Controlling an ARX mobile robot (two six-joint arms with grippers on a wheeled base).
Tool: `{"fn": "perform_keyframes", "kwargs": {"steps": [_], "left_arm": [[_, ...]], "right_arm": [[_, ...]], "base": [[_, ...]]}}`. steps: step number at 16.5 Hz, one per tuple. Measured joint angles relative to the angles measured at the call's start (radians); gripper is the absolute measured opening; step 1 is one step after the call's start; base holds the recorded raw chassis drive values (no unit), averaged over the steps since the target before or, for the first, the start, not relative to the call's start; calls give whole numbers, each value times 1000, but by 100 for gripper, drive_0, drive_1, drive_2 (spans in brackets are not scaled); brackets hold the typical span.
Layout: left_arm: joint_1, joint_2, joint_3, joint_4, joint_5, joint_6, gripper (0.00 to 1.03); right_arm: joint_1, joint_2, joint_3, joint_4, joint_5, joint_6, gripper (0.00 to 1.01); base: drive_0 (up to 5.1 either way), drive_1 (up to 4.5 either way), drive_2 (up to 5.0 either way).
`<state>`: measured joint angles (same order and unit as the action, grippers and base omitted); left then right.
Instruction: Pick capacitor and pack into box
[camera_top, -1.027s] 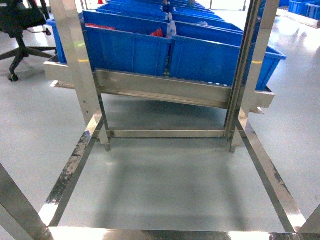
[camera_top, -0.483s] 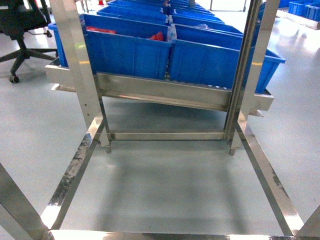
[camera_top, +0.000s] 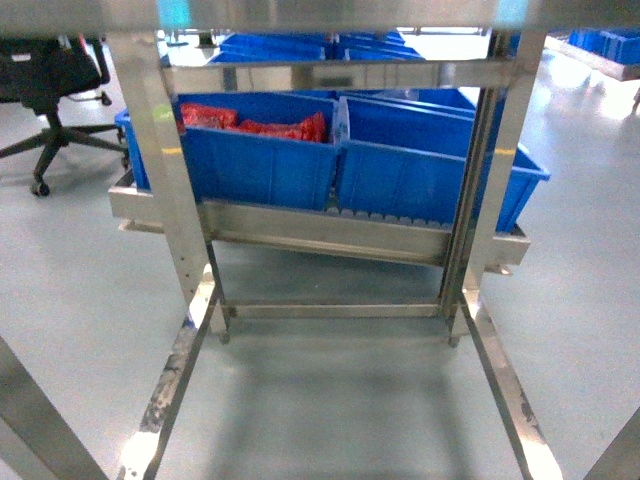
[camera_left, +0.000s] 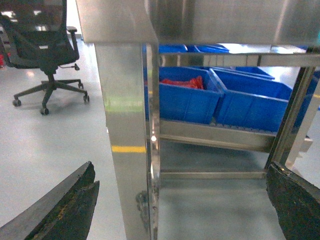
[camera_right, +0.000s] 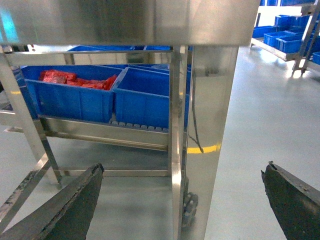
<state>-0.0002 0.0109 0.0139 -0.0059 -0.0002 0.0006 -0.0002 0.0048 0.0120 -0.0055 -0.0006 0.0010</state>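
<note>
Neither the capacitor nor the pale pink box shows in any view, so the step in hand reads as approach and search rather than grasping. The head view looks through a stainless steel frame (camera_top: 160, 170) at a low rack shelf (camera_top: 320, 232) carrying blue bins. The left blue bin (camera_top: 250, 165) holds a heap of red packets (camera_top: 250, 122); the right blue bin (camera_top: 430, 170) shows nothing I can make out inside. A black office chair (camera_top: 50, 80) stands on the grey floor (camera_top: 330, 400) well to the left. No arm appears in the head view. In the left wrist view the left pincer (camera_left: 182, 200) is spread wide, one dark finger low at the left edge and the other at the right edge, nothing between them, with a steel post (camera_left: 127, 140) close ahead. The right pincer (camera_right: 182, 205) is likewise spread and empty, facing another steel post (camera_right: 205, 140) with the bins behind it. To do this step well, I judge the base should line up so the posts no longer stand between the arms and whatever surface carries the parts, and the cameras should find the box and capacitor before either arm reaches. Both pincers sit near the metal uprights, so any advance should be slow and centred between them to avoid clipping the frame. Whether the red packets hold capacitors cannot be told from here.
</note>
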Motion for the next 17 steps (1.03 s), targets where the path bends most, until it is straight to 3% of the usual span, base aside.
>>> {"fn": "perform_keyframes", "kwargs": {"steps": [17], "left_arm": [[0, 0, 0, 2, 0, 0, 98]], "right_arm": [[0, 0, 0, 0, 1, 2, 98]], "base": [[0, 0, 0]]}}
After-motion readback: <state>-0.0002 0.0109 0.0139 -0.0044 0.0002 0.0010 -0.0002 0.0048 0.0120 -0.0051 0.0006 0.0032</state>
